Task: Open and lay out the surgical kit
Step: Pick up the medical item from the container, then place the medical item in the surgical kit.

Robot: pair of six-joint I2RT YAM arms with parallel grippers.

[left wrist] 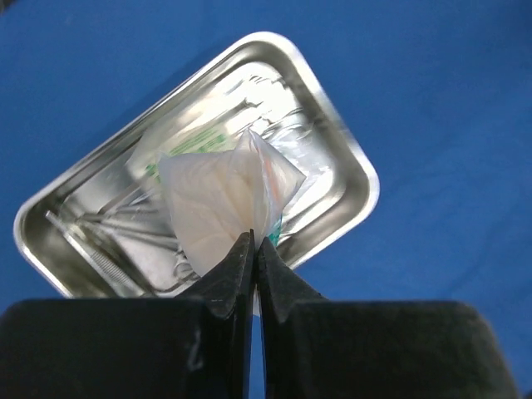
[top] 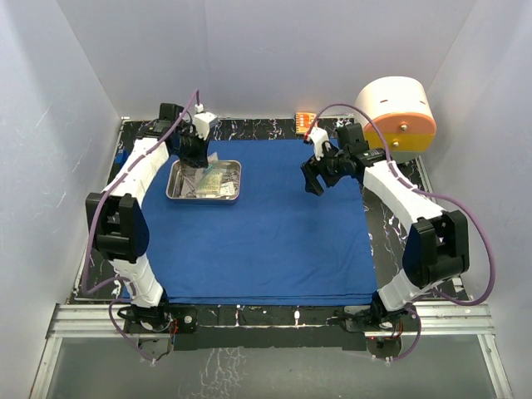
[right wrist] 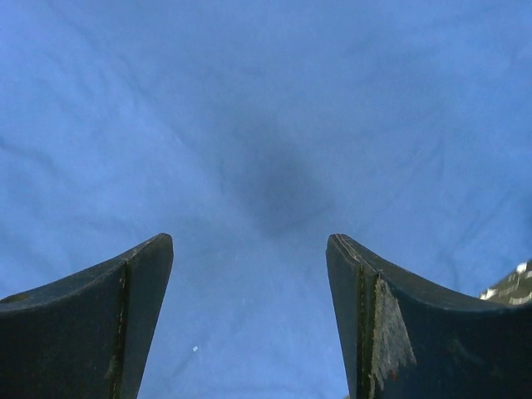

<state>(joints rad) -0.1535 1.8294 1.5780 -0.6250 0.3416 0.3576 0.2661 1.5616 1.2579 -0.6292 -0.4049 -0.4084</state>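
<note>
Where the drape (top: 266,241) lies spread flat over the black marbled table (top: 391,241), the steel tray (left wrist: 363,179) sits on its far-left part, holding slim instruments (left wrist: 104,249) and a green-printed packet (left wrist: 199,141) whose print is too small to read. The left gripper (left wrist: 256,243) is pinched tight on a pale packet (left wrist: 220,199) over the tray, while the right gripper (right wrist: 249,249) hovers empty, fingers spread, above bare drape. Farthest back, an orange box (top: 304,122) and a cream-and-orange cylinder (top: 397,116) stand by the white walls (top: 266,50).

Royal-blue cloth (top: 274,241); shiny silver tray (top: 172,184); translucent white packet (left wrist: 218,204); black white-veined table (top: 249,127); cream-and-orange cylinder (top: 397,115)
</note>
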